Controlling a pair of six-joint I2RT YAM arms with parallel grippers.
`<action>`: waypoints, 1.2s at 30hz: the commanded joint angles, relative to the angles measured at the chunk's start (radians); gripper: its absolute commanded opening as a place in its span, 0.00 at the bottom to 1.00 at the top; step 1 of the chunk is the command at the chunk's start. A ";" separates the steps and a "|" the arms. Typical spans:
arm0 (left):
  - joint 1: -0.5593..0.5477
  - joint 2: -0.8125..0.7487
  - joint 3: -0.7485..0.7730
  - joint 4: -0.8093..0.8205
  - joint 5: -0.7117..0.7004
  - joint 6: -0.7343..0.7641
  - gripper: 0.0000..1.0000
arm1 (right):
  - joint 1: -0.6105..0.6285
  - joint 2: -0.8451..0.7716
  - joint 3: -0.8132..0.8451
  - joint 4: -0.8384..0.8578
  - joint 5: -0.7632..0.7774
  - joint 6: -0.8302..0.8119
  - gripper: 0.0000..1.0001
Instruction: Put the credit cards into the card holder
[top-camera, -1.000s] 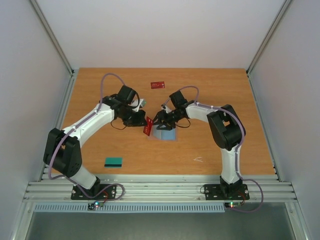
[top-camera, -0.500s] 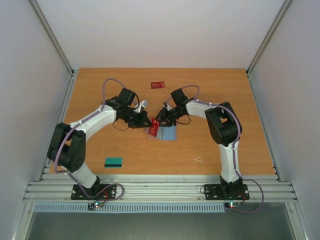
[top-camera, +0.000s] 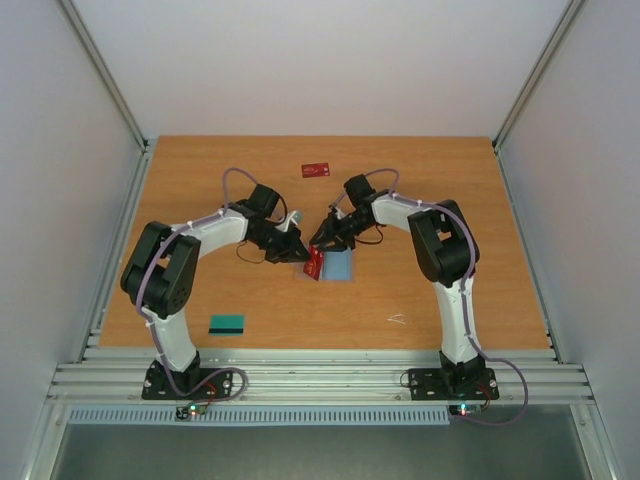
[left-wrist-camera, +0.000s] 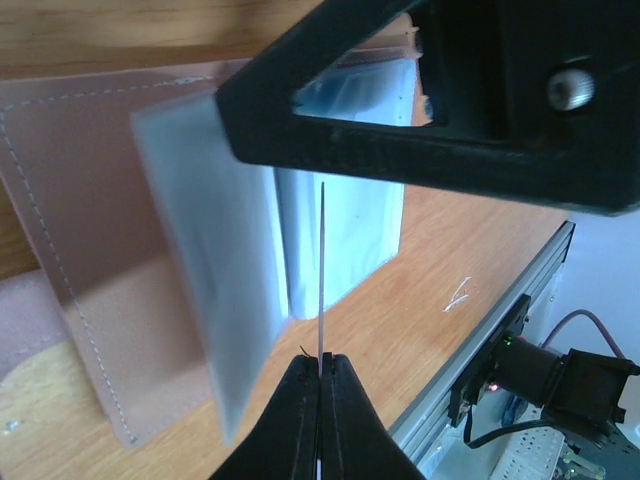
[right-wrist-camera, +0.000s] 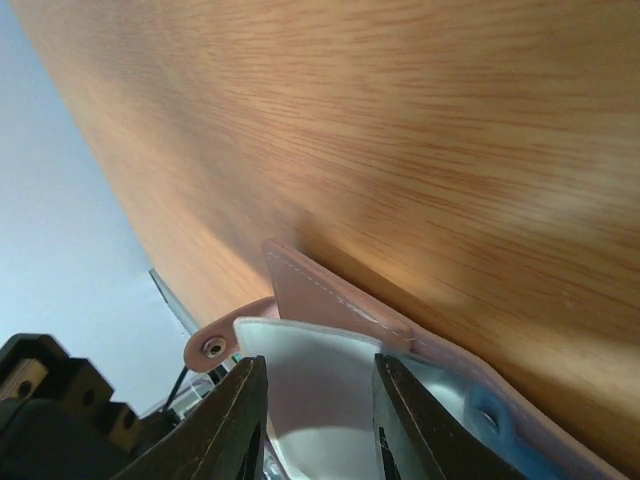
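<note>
Step in hand: inserting the first card. The left gripper (left-wrist-camera: 320, 372) has its fingers pressed together on a red card (left-wrist-camera: 322, 262). The left wrist view shows the card edge-on, upright, with its far end just at the pale blue pockets of the card holder (left-wrist-camera: 90, 250). The holder lies open mid-table, between the two arms.

The right gripper (right-wrist-camera: 315, 425) straddles a pale pocket leaf of the holder with its jaws part-spread. Can't tell if it actually clamps the leaf or only props it.

Next move, as I judge it: line the card edge up with the pocket slit and slide it in while the right side keeps the leaf lifted. The card is thin, so a skewed angle likely jams it.

Second red card (top-camera: 316, 169) lies at the far middle, teal card (top-camera: 227, 323) near left, both well apart from the holder.

Surface: wood-grain table (top-camera: 450, 200), with a white scrap (top-camera: 397, 319) near right. Metal rail (top-camera: 320, 378) runs along the near edge, and plain pale walls stand on three sides.
</note>
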 joint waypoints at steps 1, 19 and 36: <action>0.002 0.035 0.023 0.070 0.015 0.007 0.00 | -0.039 -0.019 0.038 -0.053 -0.025 -0.037 0.32; 0.002 0.100 0.039 0.163 0.052 0.031 0.00 | -0.140 -0.225 -0.091 -0.245 0.075 -0.255 0.45; 0.002 0.142 0.037 0.196 0.085 0.059 0.00 | -0.142 -0.225 -0.248 -0.185 0.094 -0.268 0.42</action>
